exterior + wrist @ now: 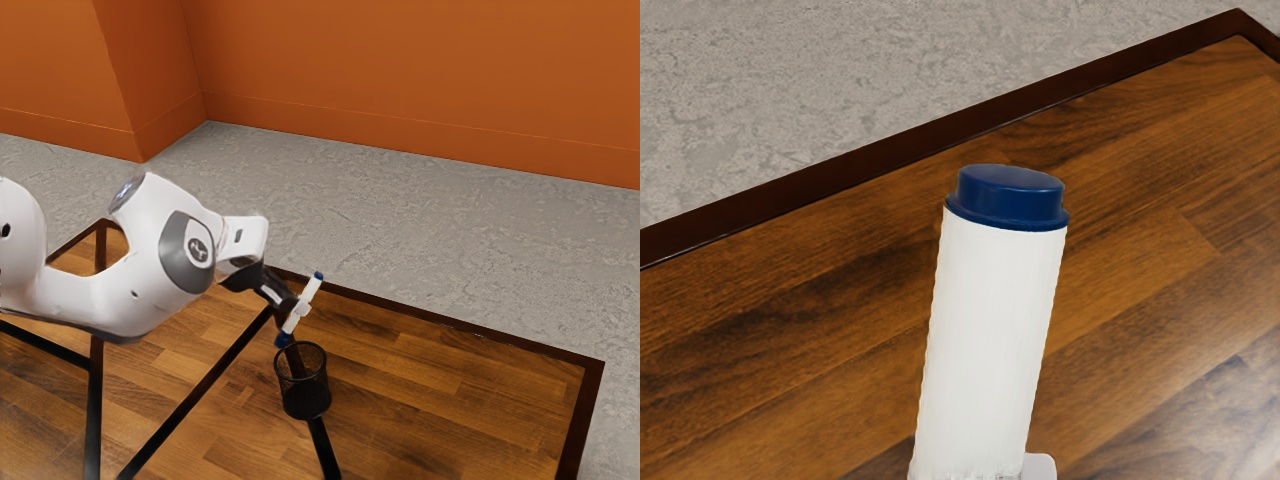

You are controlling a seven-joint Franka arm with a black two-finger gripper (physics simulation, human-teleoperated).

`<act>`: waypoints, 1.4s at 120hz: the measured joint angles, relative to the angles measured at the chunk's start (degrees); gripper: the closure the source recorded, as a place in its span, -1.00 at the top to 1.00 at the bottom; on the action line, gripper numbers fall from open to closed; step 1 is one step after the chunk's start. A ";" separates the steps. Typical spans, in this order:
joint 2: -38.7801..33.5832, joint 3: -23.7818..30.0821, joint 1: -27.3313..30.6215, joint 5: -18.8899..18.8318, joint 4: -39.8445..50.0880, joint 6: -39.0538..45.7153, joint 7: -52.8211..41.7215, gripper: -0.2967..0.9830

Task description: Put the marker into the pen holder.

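Note:
In the exterior view my gripper point(301, 307) is shut on the middle of the white marker point(311, 292), which has blue ends. The marker leans, its upper end toward the exterior view's right, and its lower blue end appears at the rim of the black mesh pen holder point(303, 381). Whether that end is inside the rim or just above it, I cannot tell. The holder stands upright on the table. Seen from my hand in the wrist view, the marker point(990, 340) points one blue end away from the gripper.
The wooden table point(450, 390) has a dark border and dark strips across it. Its far edge point(840, 175) runs behind the marker in the wrist view, with grey floor point(420, 220) beyond. An orange wall point(400, 80) stands farther back.

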State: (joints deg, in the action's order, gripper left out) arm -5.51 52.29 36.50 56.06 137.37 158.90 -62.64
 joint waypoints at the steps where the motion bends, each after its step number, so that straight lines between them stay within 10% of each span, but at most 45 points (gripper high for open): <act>1: 0.00 0.08 -0.02 0.36 0.01 0.03 -0.34 -0.70; 73: 0.85 3.16 -0.98 21.39 1.89 1.29 -20.68 -0.70; 92: 1.44 3.31 -0.59 36.32 1.88 1.10 -28.17 -0.69; 114: 1.08 3.10 0.32 41.99 1.71 0.76 -35.79 -0.69; 134: 0.19 2.90 0.18 42.66 0.57 0.69 -41.05 -0.17; 142: 0.09 2.96 -0.35 35.82 -0.33 1.06 -41.06 0.02; 168: 2.31 2.36 -0.11 -9.09 -5.91 -1.47 -28.77 0.35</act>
State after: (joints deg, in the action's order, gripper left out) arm -3.21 54.65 36.39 46.97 131.46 157.43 -91.41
